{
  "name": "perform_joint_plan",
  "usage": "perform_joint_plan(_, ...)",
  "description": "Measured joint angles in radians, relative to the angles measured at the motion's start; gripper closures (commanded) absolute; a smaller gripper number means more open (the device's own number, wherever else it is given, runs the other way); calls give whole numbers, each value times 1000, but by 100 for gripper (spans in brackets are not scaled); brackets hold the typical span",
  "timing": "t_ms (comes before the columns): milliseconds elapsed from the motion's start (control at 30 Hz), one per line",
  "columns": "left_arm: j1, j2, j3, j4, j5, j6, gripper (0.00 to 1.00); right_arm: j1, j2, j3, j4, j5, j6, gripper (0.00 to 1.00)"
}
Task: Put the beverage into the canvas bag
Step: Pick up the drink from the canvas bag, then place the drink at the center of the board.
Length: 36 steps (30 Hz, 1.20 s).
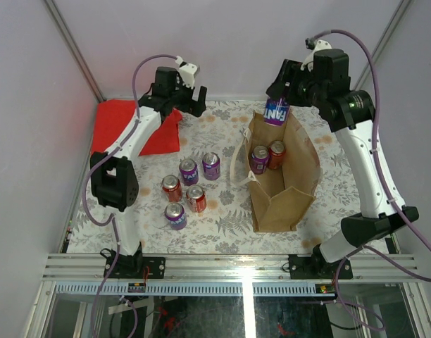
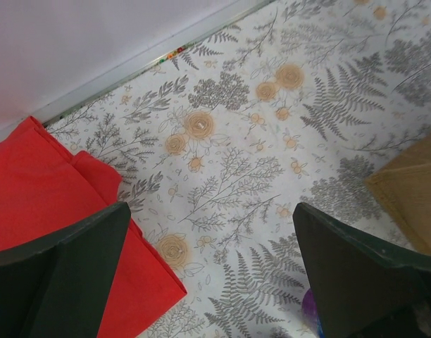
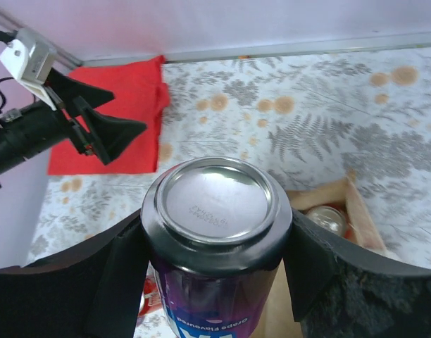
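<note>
Top external view: five loose cans (image 1: 189, 171) sat on the table (image 1: 229, 218), nearer than both pincers. Then the canvas bag (image 1: 303, 169), two cans (image 1: 260, 158) inside, stood open just below the right pincer (image 1: 277, 98), which gripped the purple beverage can (image 1: 277, 113) over the bag's far end. Farther left, the left pincer (image 1: 191, 102) gaped wide, empty, beside the red cloth (image 1: 124, 123).
</note>
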Motion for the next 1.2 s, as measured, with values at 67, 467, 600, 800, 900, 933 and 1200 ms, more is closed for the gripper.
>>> perform_joint_plan(67, 2, -19, 0, 0, 9, -26, 0, 0, 29, 23, 32, -55, 5, 100)
perform_joint_plan(467, 187, -85, -48, -8, 251, -423, 7, 45, 190, -8, 175, -258, 57, 100)
perform_joint_plan(600, 209, -144, -114, -8, 360, -486, 8, 47, 207, -28, 244, -310, 126, 100)
perform_joint_plan(800, 158, -262, -198, 36, 457, -517, 7, 47, 254, -28, 363, -356, 249, 100)
perform_joint_plan(900, 122, -325, -251, 61, 451, -508, 6, 47, 290, -28, 416, -376, 320, 100)
perform_joint_plan(933, 106, -350, -277, 80, 436, -498, 6, 47, 306, -28, 435, -382, 351, 100)
perform_joint_plan(1200, -19, -558, -574, 280, 207, -359, 5, 47, 364, -28, 541, -398, 536, 100)
